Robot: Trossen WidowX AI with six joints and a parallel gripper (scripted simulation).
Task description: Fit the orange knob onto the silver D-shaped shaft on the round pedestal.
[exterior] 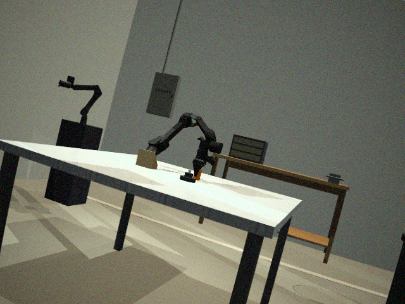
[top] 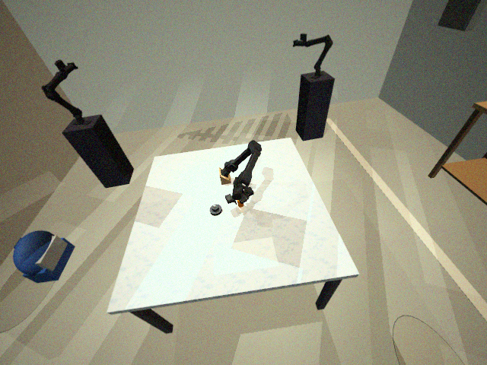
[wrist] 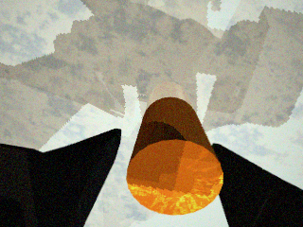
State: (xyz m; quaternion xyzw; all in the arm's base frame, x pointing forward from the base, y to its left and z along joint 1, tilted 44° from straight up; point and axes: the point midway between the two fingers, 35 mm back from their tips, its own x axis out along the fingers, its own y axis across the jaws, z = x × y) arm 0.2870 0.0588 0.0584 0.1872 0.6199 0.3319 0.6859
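The orange knob appears to stand on the white table beside the pedestal, not on it. In the wrist view its round end faces the camera; its hole is hidden. My gripper is open, with its fingers down around the knob. In the wrist view a gap shows between the left finger and the knob, while the right finger is close against or touching it. The dark round pedestal stands bare to the left of the gripper in the top and exterior views. The shaft's flat side is too small to make out.
The white table carries a tan block at the arm's base. Two other arms stand on dark columns beyond the table. A wooden bench is behind, and a blue chair-like object is on the floor at the left.
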